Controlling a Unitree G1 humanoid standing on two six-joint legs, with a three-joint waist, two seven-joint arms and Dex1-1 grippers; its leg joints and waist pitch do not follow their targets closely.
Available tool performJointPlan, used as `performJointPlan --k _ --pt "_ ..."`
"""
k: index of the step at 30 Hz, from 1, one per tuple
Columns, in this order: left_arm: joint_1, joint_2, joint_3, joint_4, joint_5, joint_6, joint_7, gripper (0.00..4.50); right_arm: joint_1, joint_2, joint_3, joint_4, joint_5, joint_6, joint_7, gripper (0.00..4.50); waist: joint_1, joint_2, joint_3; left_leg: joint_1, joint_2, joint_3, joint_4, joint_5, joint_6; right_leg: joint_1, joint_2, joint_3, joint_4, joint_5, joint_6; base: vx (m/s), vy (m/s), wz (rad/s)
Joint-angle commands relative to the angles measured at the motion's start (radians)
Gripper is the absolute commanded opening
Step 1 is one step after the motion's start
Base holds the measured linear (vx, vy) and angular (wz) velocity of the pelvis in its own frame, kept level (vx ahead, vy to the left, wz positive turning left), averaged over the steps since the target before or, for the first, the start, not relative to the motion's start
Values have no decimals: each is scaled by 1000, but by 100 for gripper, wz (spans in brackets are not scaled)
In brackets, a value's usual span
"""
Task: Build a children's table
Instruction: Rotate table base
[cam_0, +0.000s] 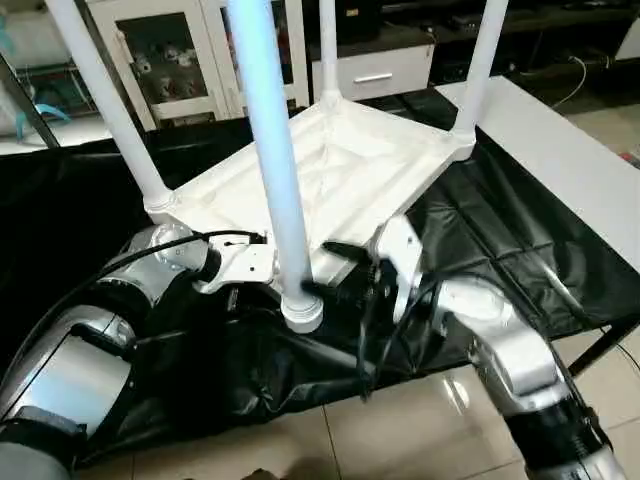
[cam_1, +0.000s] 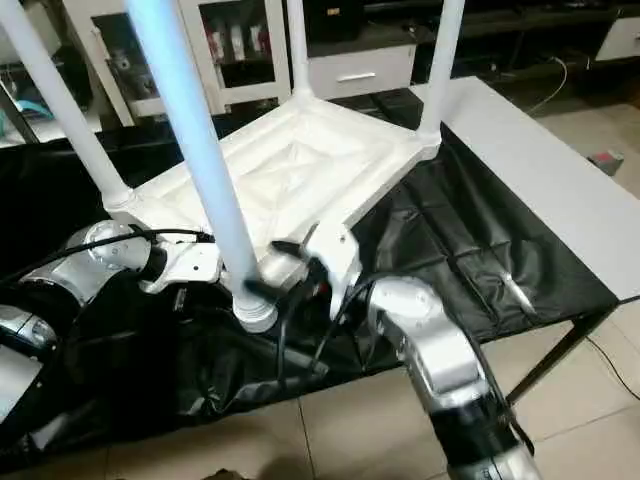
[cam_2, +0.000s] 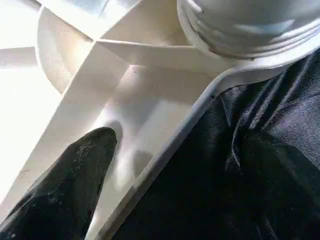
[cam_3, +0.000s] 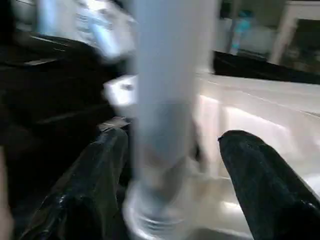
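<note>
The white table top (cam_0: 330, 165) lies upside down on the black drape, ribbed side up. Its four legs stand up from the corner sockets. The nearest leg (cam_0: 272, 160) rises from the front corner socket (cam_0: 302, 312). My right gripper (cam_3: 172, 145) is open, with one black finger (cam_3: 95, 190) on either side of this leg just above the socket, and a thin gap shows on both sides. My left gripper (cam_0: 250, 275) rests against the top's ribbed underside (cam_2: 150, 115) beside the same socket (cam_2: 250, 25).
The black-draped work table (cam_0: 500, 230) ends just below my forearms, with tiled floor (cam_0: 400, 430) beyond its edge. A white desk (cam_0: 570, 150) adjoins it on the right. Glass-door cabinets (cam_0: 165, 55) and a drawer unit (cam_0: 375, 70) line the back.
</note>
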Motion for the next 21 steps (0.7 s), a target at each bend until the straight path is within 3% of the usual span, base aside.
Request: performJointPlan --k 1,6,12,15,17,18,21 --pt "4 11 11 21 18 4 4 449 19 -30 -12 -66 42 21 38 329 2 -12 -68 19 39 -16 -66 -127 30 46 -77 43 -72 86 -238 0 0 0" --pt "5 6 15 30 14 0 -5 449 7 -3 -26 -93 66 36 20 329 2 -9 -68 20 37 -15 -68 -141 21 42 -77 43 -75 62 -241 0 0 0" --pt "10 -9 13 41 18 -6 0 449 -122 126 0 4 -10 18 -133 329 -4 -5 -67 23 36 -16 -73 -148 -10 36 -76 42 -71 63 -246 0 0 0" --pt "10 -9 13 46 23 -9 4 449 -145 142 6 21 -17 22 -147 329 -3 -3 -68 27 38 -16 -76 -157 -24 35 -76 43 -71 68 -242 0 0 0" --pt "12 -8 14 46 26 -10 1 449 -169 161 6 44 -30 21 -169 329 -1 -4 -70 25 36 -16 -74 -131 -22 38 -76 42 -67 130 -234 0 0 0" --pt "13 -7 13 45 28 -12 -1 449 -182 173 3 60 -41 21 -190 329 -1 -8 -70 24 36 -16 -75 -130 -22 39 -77 42 -66 136 -233 0 0 0" --pt "15 -4 11 44 32 -16 -3 449 -201 194 -5 91 -60 25 -231 329 -3 -9 -68 24 34 -16 -76 -144 -29 38 -79 43 -69 103 -229 0 0 0"
